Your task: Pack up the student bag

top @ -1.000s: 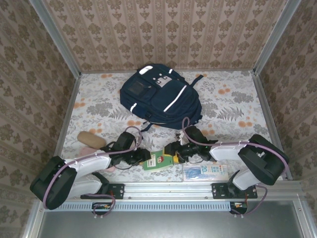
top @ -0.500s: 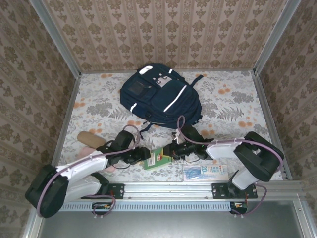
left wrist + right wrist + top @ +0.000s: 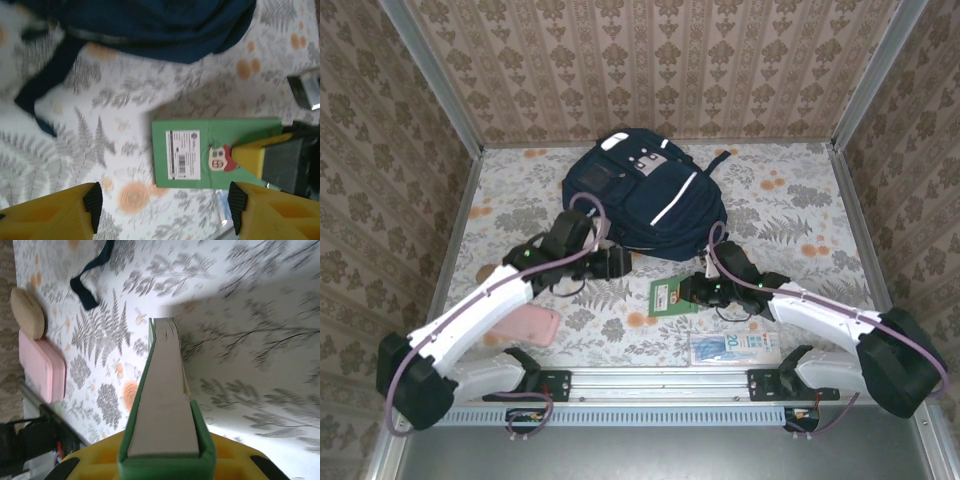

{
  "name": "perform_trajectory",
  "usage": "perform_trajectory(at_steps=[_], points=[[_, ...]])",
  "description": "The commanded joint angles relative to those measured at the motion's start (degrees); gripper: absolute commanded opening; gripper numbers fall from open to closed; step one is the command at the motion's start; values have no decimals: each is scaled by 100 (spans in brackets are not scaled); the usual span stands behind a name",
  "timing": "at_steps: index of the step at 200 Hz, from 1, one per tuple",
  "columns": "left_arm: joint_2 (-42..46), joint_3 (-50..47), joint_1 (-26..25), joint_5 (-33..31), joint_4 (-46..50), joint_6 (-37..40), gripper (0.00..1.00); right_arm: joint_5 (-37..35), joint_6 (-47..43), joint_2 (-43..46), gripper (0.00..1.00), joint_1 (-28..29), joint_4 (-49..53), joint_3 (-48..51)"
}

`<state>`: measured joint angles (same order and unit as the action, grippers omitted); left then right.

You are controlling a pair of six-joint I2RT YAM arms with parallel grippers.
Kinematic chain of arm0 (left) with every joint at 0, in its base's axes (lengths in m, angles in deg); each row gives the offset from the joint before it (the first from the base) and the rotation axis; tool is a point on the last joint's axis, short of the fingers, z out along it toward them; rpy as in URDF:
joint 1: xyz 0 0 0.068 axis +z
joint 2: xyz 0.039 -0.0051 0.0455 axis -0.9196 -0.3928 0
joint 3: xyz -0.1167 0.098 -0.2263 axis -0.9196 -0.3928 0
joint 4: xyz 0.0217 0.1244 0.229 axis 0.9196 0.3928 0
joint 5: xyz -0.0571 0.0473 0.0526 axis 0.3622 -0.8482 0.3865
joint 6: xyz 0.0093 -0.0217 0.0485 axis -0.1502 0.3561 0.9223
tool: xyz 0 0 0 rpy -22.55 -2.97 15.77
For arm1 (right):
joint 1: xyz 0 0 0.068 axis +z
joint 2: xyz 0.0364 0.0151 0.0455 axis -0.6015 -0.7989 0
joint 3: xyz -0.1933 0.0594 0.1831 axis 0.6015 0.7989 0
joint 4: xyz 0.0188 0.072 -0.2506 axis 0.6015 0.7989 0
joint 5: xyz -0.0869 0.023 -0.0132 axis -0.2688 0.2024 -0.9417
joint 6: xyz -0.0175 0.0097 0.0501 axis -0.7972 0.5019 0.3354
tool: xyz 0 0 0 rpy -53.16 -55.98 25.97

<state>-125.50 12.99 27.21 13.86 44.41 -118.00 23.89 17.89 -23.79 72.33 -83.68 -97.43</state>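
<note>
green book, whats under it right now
The floral tablecloth, darkened by its shadow, lies beneath the green book in the right gripper. The patch directly below is hidden.

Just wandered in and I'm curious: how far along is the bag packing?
Nothing looks packed yet. The right gripper holds a green book near the student bag; the left gripper hangs open. A pink case and blue packet lie unpacked.

Even, fairly bright light from above fills the overhead view; soft shadows lie on the table (image 3: pixel 790 200) under the arms. In the left wrist view the student bag (image 3: pixel 150 25) smears with blur, perhaps motion. A broad grey shadow crosses the right wrist view.
</note>
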Motion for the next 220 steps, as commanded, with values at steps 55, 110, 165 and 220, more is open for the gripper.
perform_trajectory(at_steps=[55, 110, 165, 220], points=[[-3756, 4320, 88, -535, 1015, 1966, 75, -1847, -397, 671, 0, -668, 1776, -349], [-6383, 7148, 220, -377, 1798, 2035, 78, -2090, -636, 1207, 0, -1009, 2090, -349], [-7198, 7752, 337, 698, 1365, 1723, 67, -1756, -688, 838, 0, -1266, 1819, -288], [-7320, 7537, 275, 1251, 1089, 1517, 50, -1390, -588, 445, 0, -1506, 1474, -297]])
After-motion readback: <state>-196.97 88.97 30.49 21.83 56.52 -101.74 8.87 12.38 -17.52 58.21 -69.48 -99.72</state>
